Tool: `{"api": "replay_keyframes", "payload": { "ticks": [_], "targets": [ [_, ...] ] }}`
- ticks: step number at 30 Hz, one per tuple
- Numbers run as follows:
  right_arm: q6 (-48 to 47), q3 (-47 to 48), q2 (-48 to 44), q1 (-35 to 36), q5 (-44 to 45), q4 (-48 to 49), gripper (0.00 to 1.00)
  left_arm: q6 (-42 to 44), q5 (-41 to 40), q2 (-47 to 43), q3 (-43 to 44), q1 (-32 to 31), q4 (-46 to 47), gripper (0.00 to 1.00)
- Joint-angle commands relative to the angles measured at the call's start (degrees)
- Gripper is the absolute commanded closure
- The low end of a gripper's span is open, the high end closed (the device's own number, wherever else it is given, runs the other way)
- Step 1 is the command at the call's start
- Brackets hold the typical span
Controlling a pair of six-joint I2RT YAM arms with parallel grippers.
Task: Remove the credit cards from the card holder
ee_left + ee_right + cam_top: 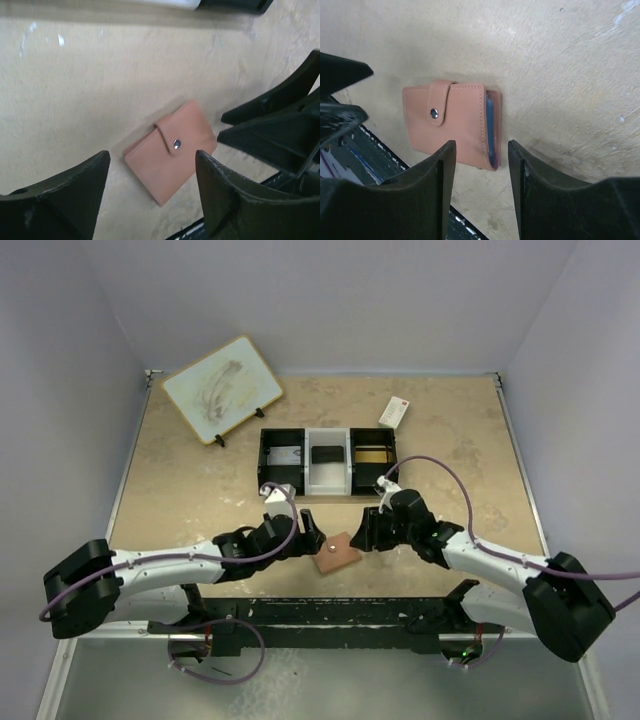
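Jaws of the left gripper (151,165) and right gripper (481,150) stood apart, gripping nothing, flanking the snapped-shut card holder (337,554) lying flat on the tabletop (180,500). Work appeared to be at the grasping step; next, one side likely needed pinning while the strap (440,102) was unsnapped. The holder sat close to the tabletop's front edge, with open room toward the compartment tray (303,462).

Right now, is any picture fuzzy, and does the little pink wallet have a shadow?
Top external: even, soft light, all fairly sharp. Left wrist: the wallet is crisp, the black fingers close to the lens look soft, and only a faint shadow lies beside it. Right wrist: a darker shadow hugs the wallet's top edge.
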Motion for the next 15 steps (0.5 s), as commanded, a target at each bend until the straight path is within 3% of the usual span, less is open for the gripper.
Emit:
{"api": "replay_keyframes", "payload": {
  "ticks": [1, 3, 8, 12, 15],
  "targets": [
    [0.8, -0.4, 2.4, -0.1, -3.5, 4.8, 0.53, -7.9, 9.3, -0.7, -4.2, -0.7, 1.6, 0.39],
    [1.1, -0.7, 3.5, -0.1, -4.6, 6.4, 0.55, -8.8, 10.6, -0.1, -5.1, -0.9, 4.2, 0.45],
    [6.3, -3.6, 5.7, 0.0, -6.0, 11.3, 0.71, -8.9, 8.7, 5.2, -3.7, -1.0, 7.6, 0.59],
    [13.4, -8.7, 1.8, 1.5, -3.4, 14.3, 0.72, -7.6, 5.2, 10.7, -2.3, -1.0, 13.2, 0.63],
    [16.1, -12.7, -1.6, 2.7, -6.8, 20.0, 0.71, -7.6, 1.7, 14.0, -1.7, -0.9, 18.3, 0.65]
  ]
}}
